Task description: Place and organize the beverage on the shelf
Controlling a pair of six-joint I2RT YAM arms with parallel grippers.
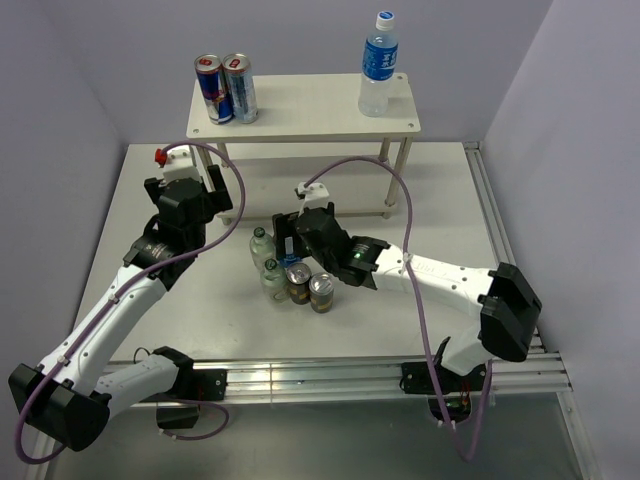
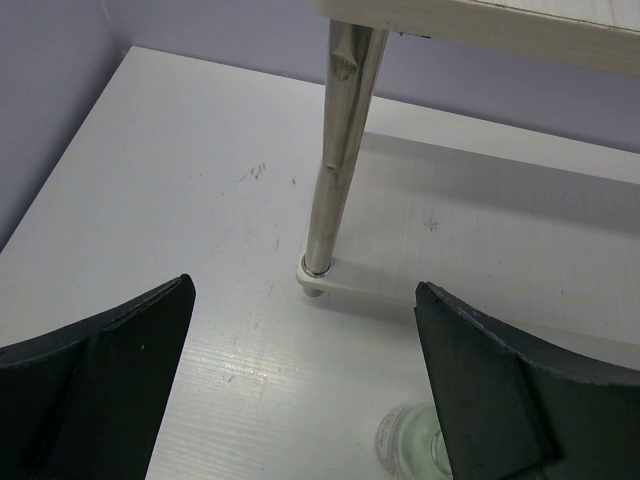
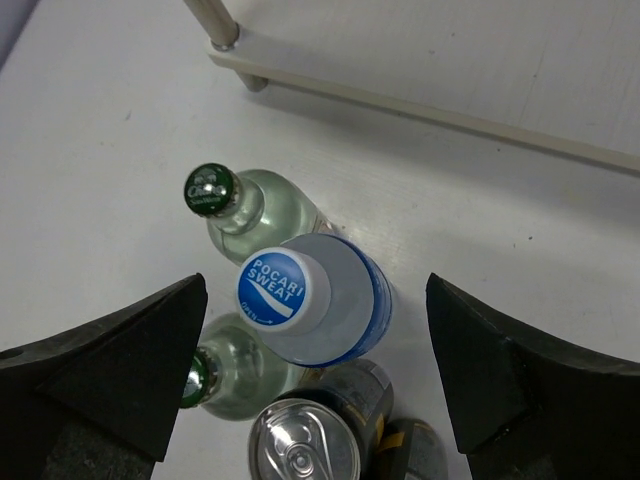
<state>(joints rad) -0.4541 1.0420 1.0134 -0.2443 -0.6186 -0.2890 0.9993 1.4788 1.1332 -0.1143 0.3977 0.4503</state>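
you're looking at a robot lab test cell: a white table [image 1: 450,215] boxed in by plain lilac-grey walls [image 1: 60,80]. a left arm [image 1: 110,300] and a right arm [image 1: 450,280] sit bolted to aluminium rails [image 1: 300,372] at its near edge, purple cables [image 1: 424,330] looping over them.

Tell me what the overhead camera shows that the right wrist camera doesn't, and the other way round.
Only overhead: the shelf's top board, with two slim cans and one blue-labelled bottle standing on it. Only right wrist: the second blue-labelled bottle seen plainly, its cap reading Pocari Sweat, between open fingers. Both: two green-capped bottles and the dark cans clustered on the table, plus the shelf's lower board.
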